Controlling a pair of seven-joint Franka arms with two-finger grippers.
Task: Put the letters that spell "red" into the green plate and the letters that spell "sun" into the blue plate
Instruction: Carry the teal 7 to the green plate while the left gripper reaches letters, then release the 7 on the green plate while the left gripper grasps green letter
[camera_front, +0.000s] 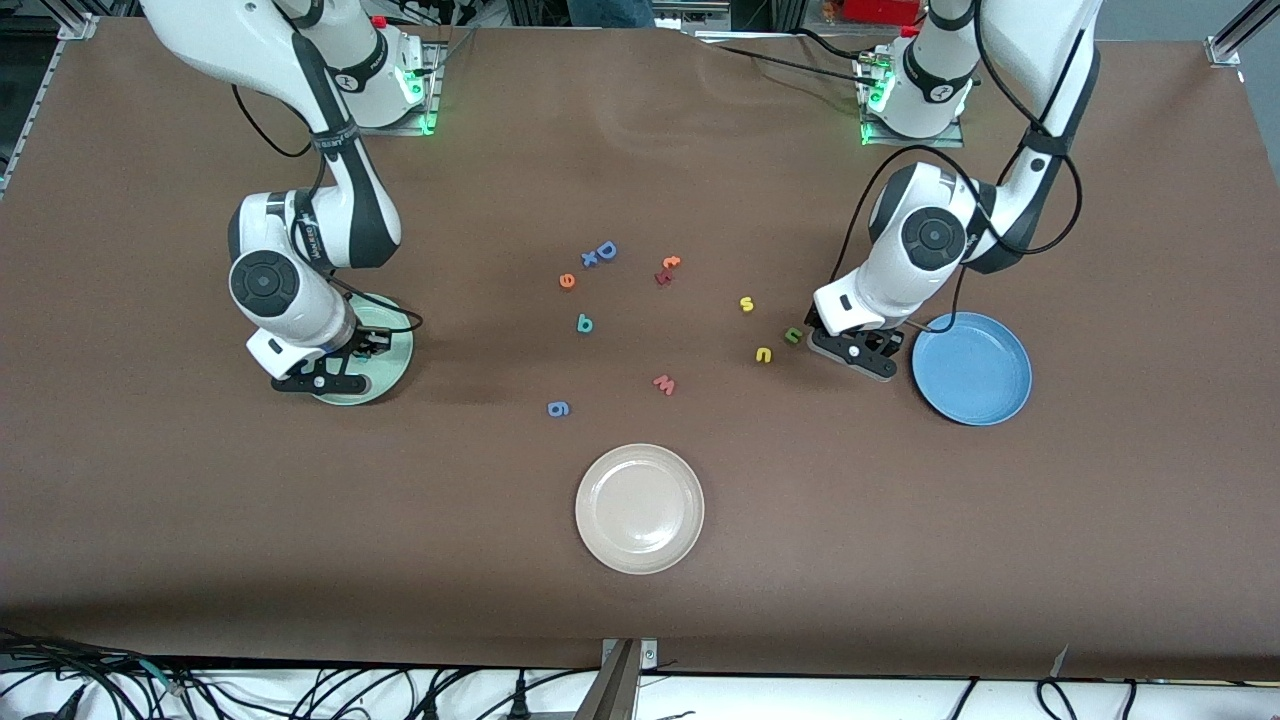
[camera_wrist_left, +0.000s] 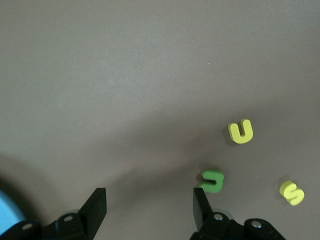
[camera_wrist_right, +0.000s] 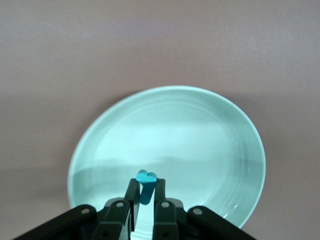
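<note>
Teal letter in grip: small teal foam letter (camera_wrist_right: 146, 182), pinched between the fingertips of the right gripper (camera_wrist_right: 145, 192), hanging over the green plate; which letter it is cannot be told.
Right gripper: jaws closed tight on the teal piece; seen from the front it sits over the plate at the right arm's end of the table (camera_front: 330, 372).
Green plate: pale mint, round, shallow rim (camera_wrist_right: 235, 145); partly covered by the right arm in the front view (camera_front: 395, 362); bowl holds no letters that show.
Teal d: lies near the table's middle (camera_front: 584, 323), well apart from both plates.
Orange e: on the cloth (camera_front: 567, 281), just beside the blue letters.
Green u/n shape: lies on the table (camera_wrist_left: 213, 180) right at one finger of the left gripper, on the side away from the blue plate (camera_front: 792, 335).
Yellow u/n shape: near the green one (camera_wrist_left: 241, 131), slightly nearer the front camera (camera_front: 764, 354).
Yellow s: flat on the table (camera_wrist_left: 292, 192), farther from the front camera than the other two (camera_front: 746, 304).
Left gripper: low over the cloth (camera_wrist_left: 149, 205), fingers spread apart with nothing between them; beside the blue plate (camera_front: 858, 352).
Blue plate: medium blue, round, at the left arm's end (camera_front: 1000, 400); no letters in it.
Other items: blue capital D (camera_front: 606, 250), orange t (camera_front: 670, 263), pink-red w (camera_front: 664, 384), blue g-like letter (camera_front: 558, 408), cream-white plate (camera_front: 640, 565) nearest the front camera.
Surface: brown cloth-covered table (camera_front: 900, 560).
</note>
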